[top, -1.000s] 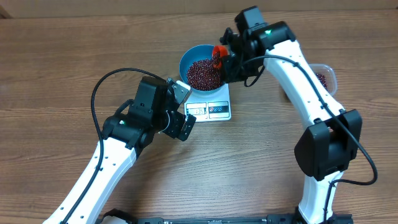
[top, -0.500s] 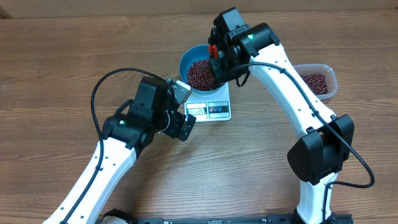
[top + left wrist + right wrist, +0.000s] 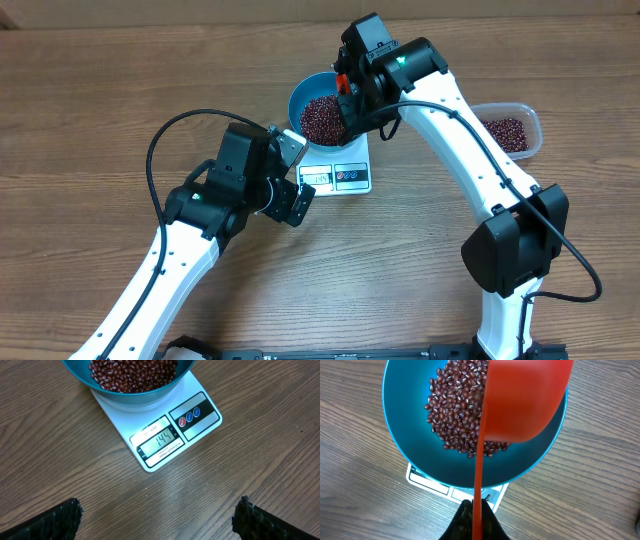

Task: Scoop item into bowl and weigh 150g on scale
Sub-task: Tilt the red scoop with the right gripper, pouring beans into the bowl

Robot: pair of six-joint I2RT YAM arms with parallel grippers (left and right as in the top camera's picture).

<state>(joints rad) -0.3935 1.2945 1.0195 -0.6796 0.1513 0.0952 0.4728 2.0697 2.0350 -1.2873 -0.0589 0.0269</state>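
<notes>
Nearest the base, the left gripper (image 3: pixel 158 520) stands with its jaws spread wide and empty, just short of the scale (image 3: pixel 172 427), not touching it. Lowering it forward from here would nudge the scale and upset the reading. The display (image 3: pixel 161 440) shows 145, a little under the target, so the margin is thin: in my judgement the main hazard is overshoot, since one generous tip would carry the weight past the mark. The bowl (image 3: pixel 405 450) sits on the scale, well filled with beans (image 3: pixel 455 415) heaped toward its middle. Over it, the right gripper (image 3: pixel 473 521) is clamped on the handle of a red scoop (image 3: pixel 520 400), which is tipped above the bowl and overhangs one side of the rim. Whether the scoop holds any beans, or touches the rim, cannot be told. Contact would press on the scale and falsify the figure, and beans shed at that side could fall outside onto the table (image 3: pixel 100 100). Farthest off, the clear tub (image 3: pixel 535 125) holds the remaining stock, well apart from the scale.
</notes>
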